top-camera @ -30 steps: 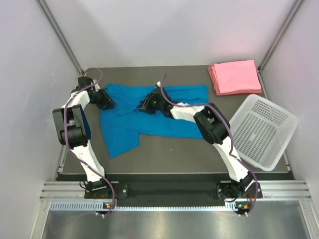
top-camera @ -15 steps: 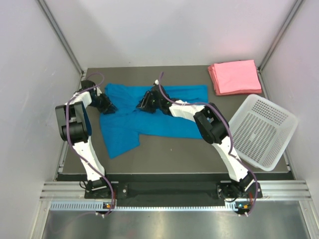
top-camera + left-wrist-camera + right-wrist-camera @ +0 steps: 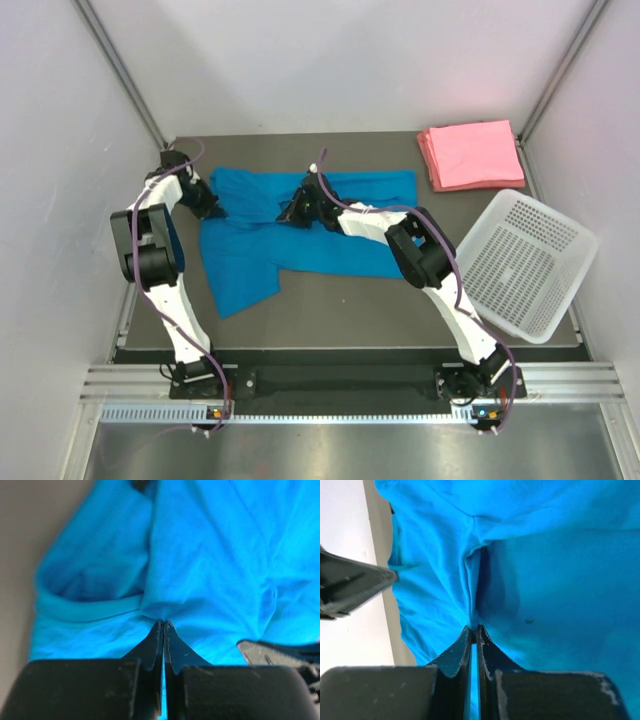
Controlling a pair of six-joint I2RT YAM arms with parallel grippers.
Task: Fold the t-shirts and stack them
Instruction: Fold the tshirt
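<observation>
A bright blue t-shirt (image 3: 300, 235) lies spread on the dark table, partly rumpled, one part reaching toward the front left. My left gripper (image 3: 213, 209) sits at the shirt's left edge, shut, with a pinch of blue cloth (image 3: 162, 611) gathered at its tips (image 3: 163, 623). My right gripper (image 3: 290, 213) is low over the shirt's upper middle, shut on a raised fold of the blue cloth (image 3: 472, 595) at its tips (image 3: 474, 628). A stack of folded pink t-shirts (image 3: 470, 153) rests at the back right corner.
A white perforated basket (image 3: 520, 262) stands tilted at the right edge of the table (image 3: 400, 310). Grey walls close in on the left, right and back. The left arm's fingers (image 3: 350, 582) show at the left of the right wrist view.
Both grippers have closed on the blue cloth; half a second ago they were partly open. The left gripper shifted slightly toward the back left.
</observation>
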